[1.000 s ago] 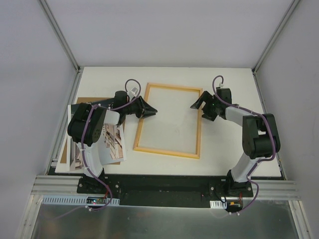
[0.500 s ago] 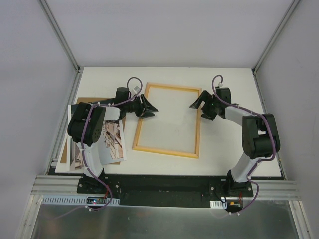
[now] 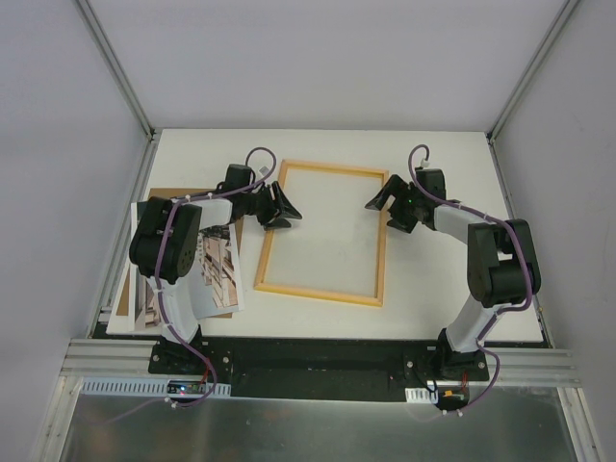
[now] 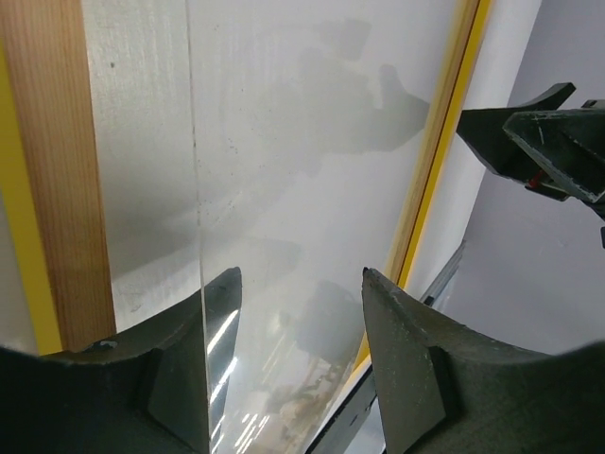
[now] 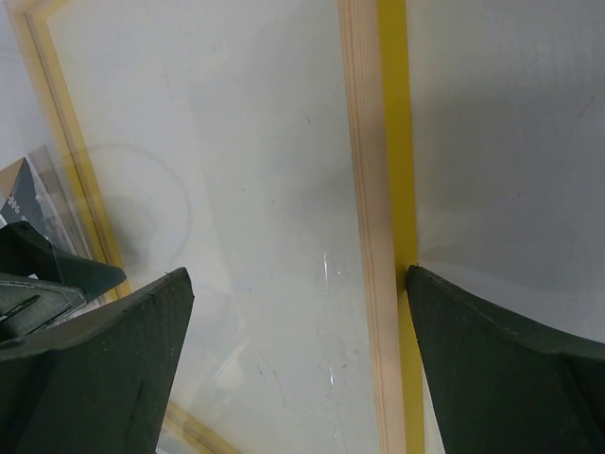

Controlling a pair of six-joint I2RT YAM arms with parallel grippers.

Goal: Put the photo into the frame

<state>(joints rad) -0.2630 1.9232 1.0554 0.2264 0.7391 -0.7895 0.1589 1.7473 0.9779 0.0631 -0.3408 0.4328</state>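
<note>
White table (image 3: 433, 279) holds the frame (image 3: 320, 294) face down. Left fingers (image 4: 189, 369) half-parted, right fingers (image 5: 95, 369) wide, both empty. Frame looks placed; next, lift the photo (image 3: 219, 274) at the left edge.

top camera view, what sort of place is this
Probably a robotics lab test cell: plain grey panel walls on aluminium rails enclose a white table, with the left arm and right arm bolted at its near edge and the frame lying on it.
</note>
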